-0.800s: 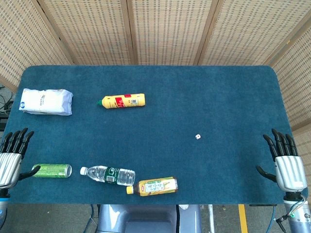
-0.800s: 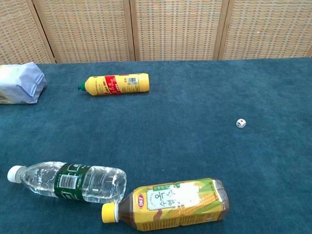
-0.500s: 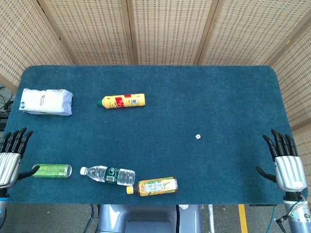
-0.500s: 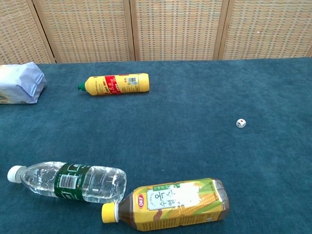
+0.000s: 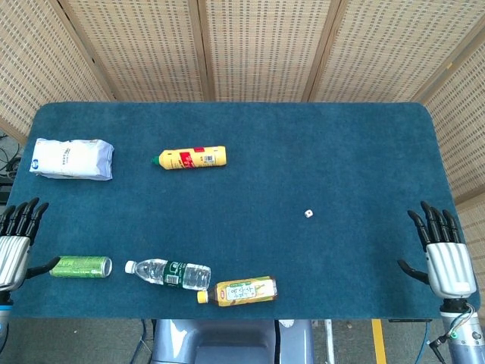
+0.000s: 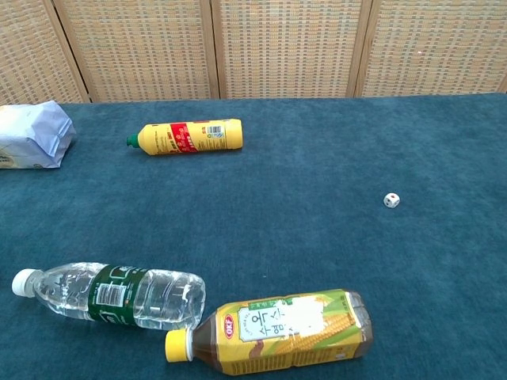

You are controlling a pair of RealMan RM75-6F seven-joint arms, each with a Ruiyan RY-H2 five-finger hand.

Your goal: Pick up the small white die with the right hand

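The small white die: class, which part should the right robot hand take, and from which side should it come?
Pinch two opposite side faces of the die, coming down from above. It is tiny, sits flat on the table with clear space around it, and the open right robot hand waits at the table's right edge.

Left hand (image 5: 15, 239), right hand (image 5: 442, 254): empty, fingers spread, upright.

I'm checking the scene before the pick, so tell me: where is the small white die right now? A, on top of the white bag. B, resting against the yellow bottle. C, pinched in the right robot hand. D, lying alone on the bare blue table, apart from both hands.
D: the small white die lies by itself on the blue table, while the right robot hand is off at the table's edge, fingers spread and holding nothing.
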